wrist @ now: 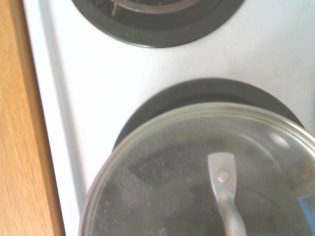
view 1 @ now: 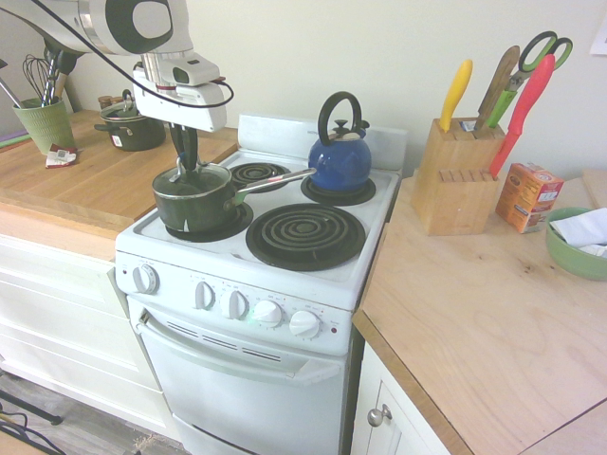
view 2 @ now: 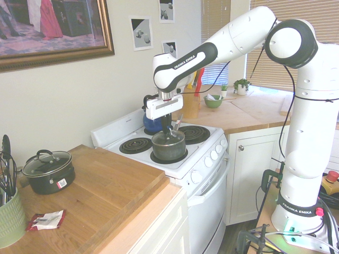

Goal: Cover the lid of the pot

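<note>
The dark green saucepan (view 1: 194, 207) stands on the stove's front left burner, its long silver handle (view 1: 277, 180) pointing toward the kettle. The round glass lid (view 1: 188, 179) with its metal rim lies on the saucepan's mouth. My gripper (view 1: 186, 163) comes straight down from above, its dark fingers close together on the lid's small top handle. From the other side, the gripper (view 2: 168, 130) is over the lid (view 2: 168, 137) and saucepan (view 2: 169, 149). The wrist view shows the lid (wrist: 162, 172) and its silver handle (wrist: 222, 179) at the lower right.
A blue kettle (view 1: 340, 156) sits on the back right burner. The front right coil (view 1: 305, 235) is bare. A small two-handled dark pot (view 1: 131, 128) and a green utensil cup (view 1: 43, 123) stand on the left counter. A knife block (view 1: 460, 175), box (view 1: 527, 196) and green bowl (view 1: 577, 245) are right.
</note>
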